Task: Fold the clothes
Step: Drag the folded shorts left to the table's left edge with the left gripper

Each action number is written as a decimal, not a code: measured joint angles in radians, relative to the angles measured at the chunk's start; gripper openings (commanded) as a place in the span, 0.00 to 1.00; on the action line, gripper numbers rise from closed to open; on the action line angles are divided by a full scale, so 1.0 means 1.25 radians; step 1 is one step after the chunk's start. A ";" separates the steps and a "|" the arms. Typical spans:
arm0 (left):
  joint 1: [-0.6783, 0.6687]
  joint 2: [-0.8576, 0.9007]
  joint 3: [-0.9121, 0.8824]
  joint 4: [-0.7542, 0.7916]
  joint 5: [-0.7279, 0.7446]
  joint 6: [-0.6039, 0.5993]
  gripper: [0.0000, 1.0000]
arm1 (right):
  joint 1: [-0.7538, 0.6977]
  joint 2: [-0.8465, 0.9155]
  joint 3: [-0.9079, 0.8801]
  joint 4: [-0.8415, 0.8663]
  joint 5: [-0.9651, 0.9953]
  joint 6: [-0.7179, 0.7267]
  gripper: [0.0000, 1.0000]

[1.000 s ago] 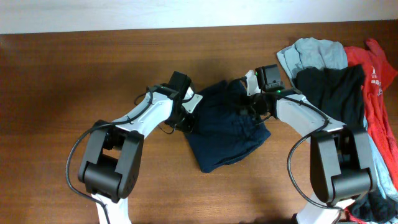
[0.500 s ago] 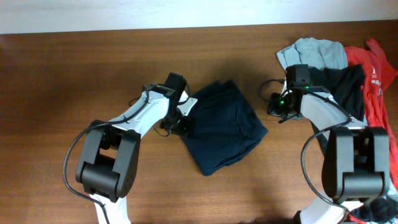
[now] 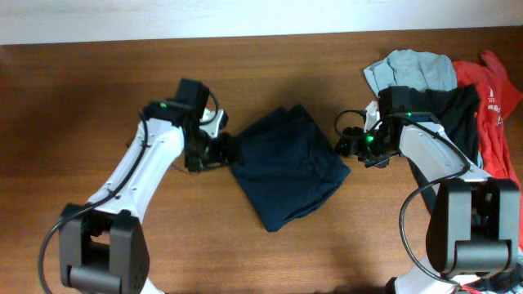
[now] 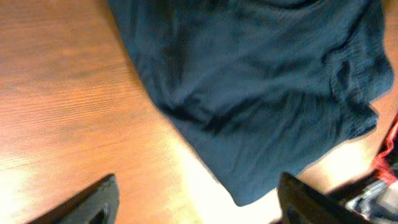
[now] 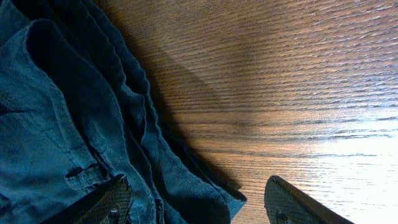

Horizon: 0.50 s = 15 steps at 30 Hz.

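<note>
The clothes, dark navy shorts (image 3: 286, 167), lie folded in a compact bundle at the middle of the wooden table. My left gripper (image 3: 214, 151) stands open just off the bundle's left edge. In the left wrist view (image 4: 199, 205) its fingers are wide apart, with one corner of the shorts (image 4: 261, 81) below them and nothing gripped. My right gripper (image 3: 350, 145) is open at the bundle's right edge. The right wrist view (image 5: 199, 205) shows the layered hem of the shorts (image 5: 62, 112) under the left finger and bare wood under the right.
A heap of other garments fills the right end of the table: a light grey-blue one (image 3: 413, 69), a long black one (image 3: 441, 114) and a red shirt (image 3: 494, 106). The table's far edge (image 3: 245, 37) meets a white wall.
Both grippers have opened and let go of the shorts. The left arm has drawn back to the left. The right gripper pulled away to the right, then came back a little toward the bundle.
</note>
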 measured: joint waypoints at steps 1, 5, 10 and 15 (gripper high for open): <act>-0.001 0.002 -0.047 0.042 0.017 -0.042 0.99 | 0.000 0.000 0.000 -0.002 -0.003 0.000 0.74; -0.004 0.006 -0.219 0.278 0.105 -0.235 0.99 | 0.000 0.000 0.000 -0.017 -0.009 -0.016 0.74; -0.029 0.007 -0.320 0.472 0.172 -0.420 0.99 | 0.000 0.000 0.000 -0.018 -0.009 -0.019 0.75; -0.109 0.007 -0.367 0.597 0.177 -0.558 0.99 | 0.000 0.000 0.000 -0.019 -0.009 -0.019 0.75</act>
